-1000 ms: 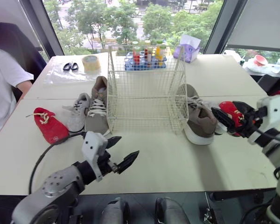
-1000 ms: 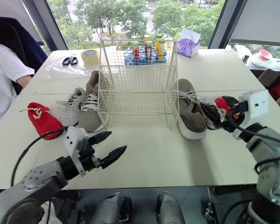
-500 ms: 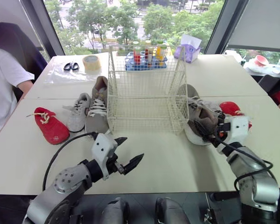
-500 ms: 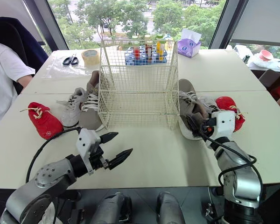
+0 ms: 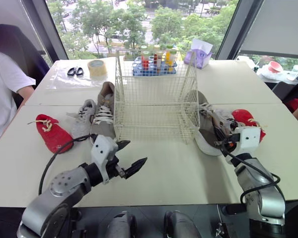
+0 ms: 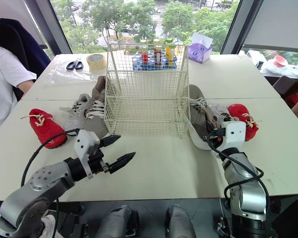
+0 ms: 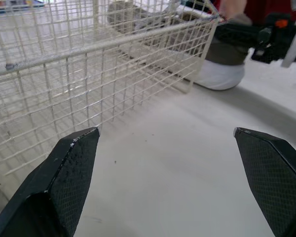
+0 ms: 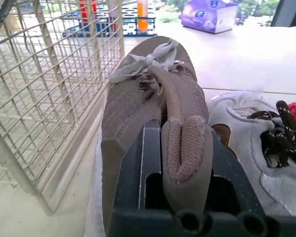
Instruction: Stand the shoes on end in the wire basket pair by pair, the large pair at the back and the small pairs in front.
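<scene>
The wire basket (image 5: 156,101) stands mid-table with nothing in it. Left of it lie a small red shoe (image 5: 52,133), a small grey shoe (image 5: 82,119) and a large taupe shoe (image 5: 104,110). On its right lies the other large taupe shoe (image 5: 204,121), with a small grey shoe (image 8: 256,148) and a small red shoe (image 5: 248,118) beyond. My right gripper (image 5: 223,136) is shut on that taupe shoe's heel collar (image 8: 185,148). The left gripper (image 5: 135,151) hovers open over bare table in front of the basket, its fingers (image 7: 69,168) wide apart.
A person in a white shirt (image 5: 2,84) sits at the left table edge. Behind the basket are scissors (image 5: 74,71), a tape roll (image 5: 96,67), a blue rack of bottles (image 5: 155,60) and a purple tissue box (image 5: 199,51).
My right gripper came in from beside the red shoe to the right taupe shoe's heel and closed on it. The left gripper stayed open, shifting only slightly.
</scene>
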`<state>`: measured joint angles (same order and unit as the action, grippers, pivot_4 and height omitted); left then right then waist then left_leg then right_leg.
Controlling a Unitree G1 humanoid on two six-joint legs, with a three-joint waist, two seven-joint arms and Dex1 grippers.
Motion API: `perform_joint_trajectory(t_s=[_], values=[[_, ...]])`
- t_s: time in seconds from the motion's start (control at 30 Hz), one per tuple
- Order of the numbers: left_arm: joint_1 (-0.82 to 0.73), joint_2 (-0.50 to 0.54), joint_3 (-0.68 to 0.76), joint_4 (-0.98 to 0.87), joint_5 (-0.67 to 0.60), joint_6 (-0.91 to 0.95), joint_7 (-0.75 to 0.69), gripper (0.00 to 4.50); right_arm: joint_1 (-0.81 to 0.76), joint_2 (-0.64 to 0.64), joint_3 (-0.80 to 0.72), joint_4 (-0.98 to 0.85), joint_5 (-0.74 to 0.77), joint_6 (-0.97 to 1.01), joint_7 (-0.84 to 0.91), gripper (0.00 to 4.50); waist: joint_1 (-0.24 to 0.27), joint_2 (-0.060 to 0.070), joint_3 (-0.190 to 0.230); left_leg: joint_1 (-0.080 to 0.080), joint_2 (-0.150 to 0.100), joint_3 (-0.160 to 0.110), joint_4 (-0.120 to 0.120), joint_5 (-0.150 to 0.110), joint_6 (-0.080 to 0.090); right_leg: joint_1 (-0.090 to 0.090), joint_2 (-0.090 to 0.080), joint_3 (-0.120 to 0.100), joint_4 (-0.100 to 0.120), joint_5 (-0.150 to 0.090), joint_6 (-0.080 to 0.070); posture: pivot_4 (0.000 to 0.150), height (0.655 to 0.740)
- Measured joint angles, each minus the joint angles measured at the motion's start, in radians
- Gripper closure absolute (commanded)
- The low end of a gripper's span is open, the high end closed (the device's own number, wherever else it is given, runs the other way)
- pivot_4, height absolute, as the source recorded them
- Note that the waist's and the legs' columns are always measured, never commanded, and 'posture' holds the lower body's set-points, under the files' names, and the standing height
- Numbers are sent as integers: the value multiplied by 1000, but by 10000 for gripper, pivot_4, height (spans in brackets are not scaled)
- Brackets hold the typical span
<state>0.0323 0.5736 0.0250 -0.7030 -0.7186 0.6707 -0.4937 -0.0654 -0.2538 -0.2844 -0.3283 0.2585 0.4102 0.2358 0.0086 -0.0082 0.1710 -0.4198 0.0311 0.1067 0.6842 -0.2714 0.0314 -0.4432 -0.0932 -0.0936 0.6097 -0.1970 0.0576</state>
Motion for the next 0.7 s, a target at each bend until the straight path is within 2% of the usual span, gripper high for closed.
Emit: perform_joint_trajectory(t_s=[0.13,0.2,0.3,0.4,0.47,0.57,0.7], values=[[-6,7,145,43,-364,123,25,0,-112,-17,-49,-9,-9,36,-108,42766,0,10,6,-6,-2,0,0,1,0,-6,-2,0,3,0,0,1500,7400],[-6,27,201,80,-503,155,41,0,-231,-95,-81,-13,-28,36,-148,42766,2,18,12,-8,-4,2,0,1,1,-9,-3,2,4,0,1,1500,7400],[-11,102,236,132,-676,215,39,0,-445,-239,-157,-35,-44,20,-183,42766,4,18,12,-8,-4,1,-1,1,0,-10,-2,2,7,-1,5,1500,7400],[-42,149,243,150,-758,242,45,0,-591,-313,-181,-77,-28,-12,-161,42766,1,16,12,-5,-2,1,-2,1,0,-7,0,1,7,-2,7,1500,7400],[-99,153,271,165,-810,227,98,0,-698,-362,-162,-30,23,-13,-83,42766,-9,16,12,-5,-2,2,-1,1,0,-7,0,2,6,-1,6,1500,7400],[-233,176,328,199,-932,169,202,0,-877,-474,-72,105,112,-25,150,42766,-21,16,13,-4,-2,1,-1,1,0,-6,0,2,6,-1,3,1500,7400],[-440,243,411,315,-999,100,287,0,-1051,-520,36,199,209,-51,425,42766,-21,15,13,-4,-1,0,-1,1,0,-5,2,1,5,0,6,1500,7400]])
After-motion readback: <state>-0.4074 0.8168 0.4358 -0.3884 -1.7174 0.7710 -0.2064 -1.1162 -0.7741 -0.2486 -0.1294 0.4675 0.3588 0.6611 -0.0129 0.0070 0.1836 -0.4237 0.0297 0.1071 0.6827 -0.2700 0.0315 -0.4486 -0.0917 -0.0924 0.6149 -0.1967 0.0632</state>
